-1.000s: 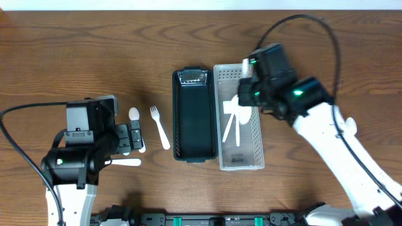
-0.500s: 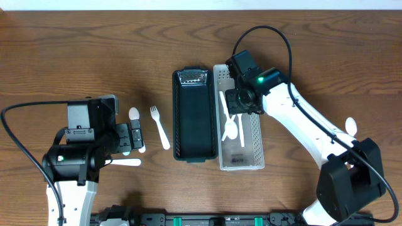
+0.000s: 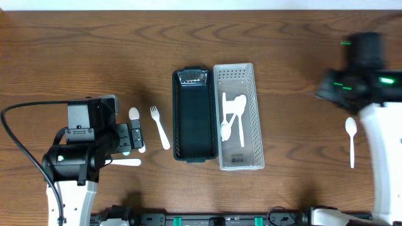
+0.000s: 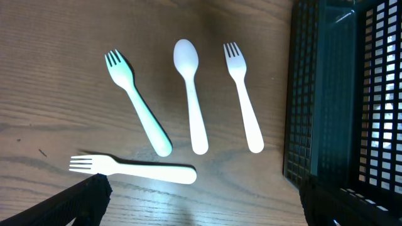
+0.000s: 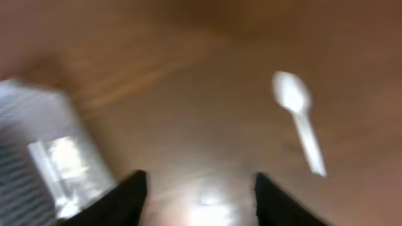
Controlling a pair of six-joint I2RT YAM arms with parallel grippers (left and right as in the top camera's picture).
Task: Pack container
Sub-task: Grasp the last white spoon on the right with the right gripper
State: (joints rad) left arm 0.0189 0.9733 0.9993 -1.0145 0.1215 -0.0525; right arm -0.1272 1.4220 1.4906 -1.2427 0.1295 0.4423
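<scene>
Fork (image 4: pixel 141 110) half-hidden overhead shows at left wrist; left fingers (image 4: pixel 81 201) wide, right fingers (image 5: pixel 129 198) half open.

Even bright overhead light, sharp left wrist view, right wrist heavily motion-blurred, soft shadows

Robotics lab workbench, wood-grain table (image 3: pixel 63 44), cabled left arm (image 3: pixel 72 164), right arm (image 3: pixel 384 147), black mounting rail (image 3: pixel 207 220) at front edge

loose forks (image 4: pixel 244 94): 3 | loose spoons (image 4: pixel 190 94): 2 | dark basket (image 3: pixel 195 125): 1 | white basket (image 3: pixel 233 74): 1 | cutlery inside (image 3: pixel 227 129): count unclear
</scene>
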